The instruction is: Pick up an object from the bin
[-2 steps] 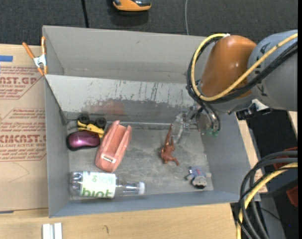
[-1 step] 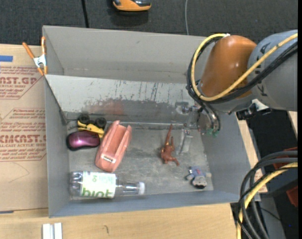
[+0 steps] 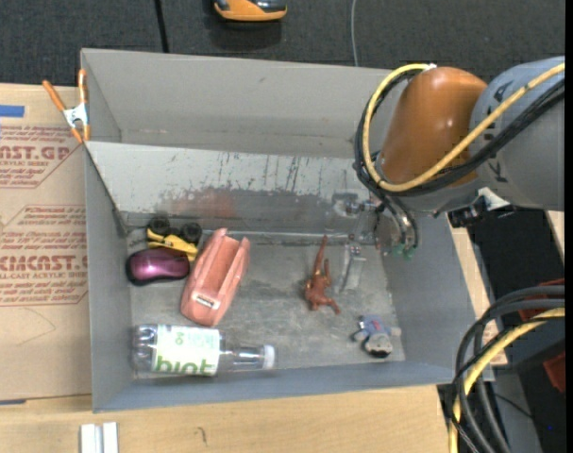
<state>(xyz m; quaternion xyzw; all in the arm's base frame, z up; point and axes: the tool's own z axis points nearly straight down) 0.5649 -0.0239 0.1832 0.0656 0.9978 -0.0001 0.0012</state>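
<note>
Orange wrist cover (image 3: pixel 428 125) hides only part of the gripper (image 3: pixel 355 258) from above in the camera view; whether it is wide or narrow cannot be told. Small reddish-brown plastic toy figure (image 3: pixel 320 286) lies right of centre on the floor of the grey metal bin (image 3: pixel 220 102), just beside the gripper. Its long axis runs front-to-back, thin end toward the back wall.

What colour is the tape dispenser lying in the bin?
The tape dispenser is pink, with a white label; the camera view shows it.
</note>
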